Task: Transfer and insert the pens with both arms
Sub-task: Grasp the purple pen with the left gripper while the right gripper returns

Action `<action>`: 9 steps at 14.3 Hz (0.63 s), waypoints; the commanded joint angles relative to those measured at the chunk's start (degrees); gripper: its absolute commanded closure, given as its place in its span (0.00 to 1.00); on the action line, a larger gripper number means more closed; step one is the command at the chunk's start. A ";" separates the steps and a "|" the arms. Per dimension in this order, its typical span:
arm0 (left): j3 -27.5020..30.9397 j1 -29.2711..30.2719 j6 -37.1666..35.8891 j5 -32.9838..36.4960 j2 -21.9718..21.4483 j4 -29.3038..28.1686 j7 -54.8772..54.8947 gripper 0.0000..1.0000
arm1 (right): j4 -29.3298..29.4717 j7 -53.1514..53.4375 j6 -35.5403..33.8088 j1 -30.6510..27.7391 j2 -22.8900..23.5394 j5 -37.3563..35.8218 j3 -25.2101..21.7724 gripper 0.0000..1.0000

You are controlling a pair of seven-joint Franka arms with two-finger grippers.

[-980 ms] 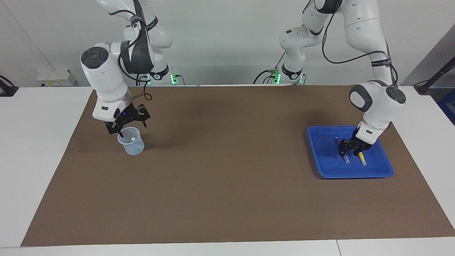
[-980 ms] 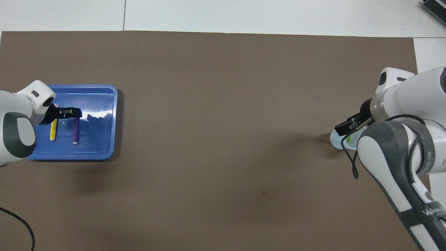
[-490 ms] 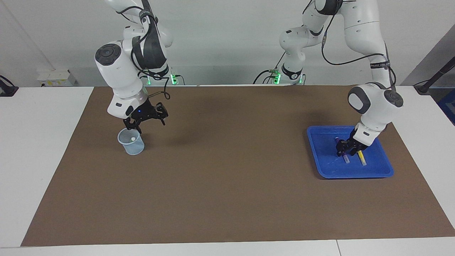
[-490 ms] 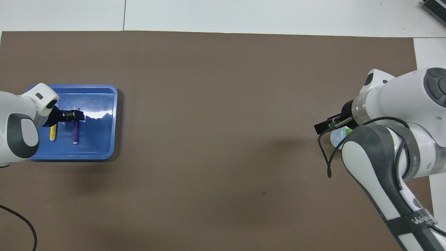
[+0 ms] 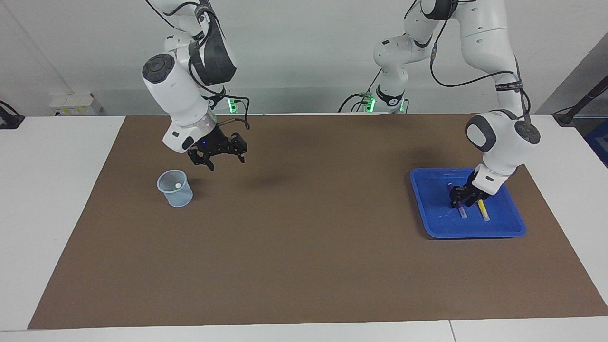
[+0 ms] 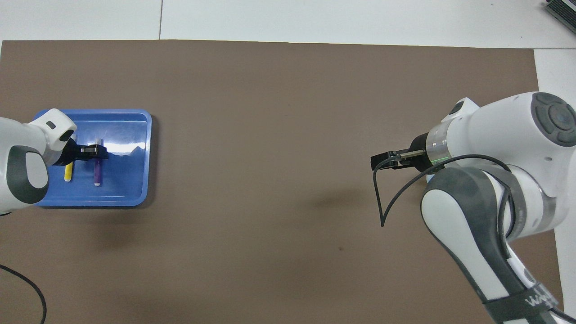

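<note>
Blue tray [image 5: 498, 230]: purple pen [image 5: 461, 212] in closing left gripper [image 5: 461, 200], yellow pen [image 5: 483, 210] beside. Right gripper [image 5: 223, 159] open, empty.

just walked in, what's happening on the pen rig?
The left tool is down in the blue tray, at the purple pen, which lies beside the yellow pen. No lift yet. The right tool is open, empty, up over the brown mat beside the clear cup. The cup holds one pen, whitish end up.

Cup [image 5: 175, 188] hidden overhead by right arm [image 6: 486, 171]
</note>
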 commanded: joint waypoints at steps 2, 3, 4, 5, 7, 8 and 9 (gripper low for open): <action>-0.44 0.63 -1.96 0.86 -0.09 -0.27 -0.08 0.62 | 0.61 2.36 -2.85 -0.58 -1.40 3.30 0.45 0.00; -0.44 0.63 -1.96 0.86 -0.09 -0.27 -0.08 0.80 | 0.79 2.54 -3.39 -0.58 -1.49 3.57 0.54 0.00; -0.44 0.54 -1.78 0.86 -0.09 -0.27 -0.17 0.98 | 0.87 3.58 -3.56 -0.58 -1.49 4.26 0.54 0.00; -0.44 0.54 -1.43 0.86 0.00 -0.27 -0.43 1.00 | 1.31 5.25 -3.57 -0.49 -1.49 5.75 0.72 0.00; -0.44 0.45 -1.43 0.77 0.00 -0.10 -0.96 1.00 | 1.40 9.03 -3.13 -0.05 -1.40 7.78 0.89 0.00; -0.44 0.37 -1.78 0.86 0.00 0.17 -1.22 1.00 | 1.32 9.65 -2.95 0.12 -1.40 8.05 0.89 0.00; -0.44 0.19 -1.95 0.77 0.00 0.34 -1.40 1.00 | 1.31 9.75 -2.95 0.21 -1.40 8.31 0.89 0.00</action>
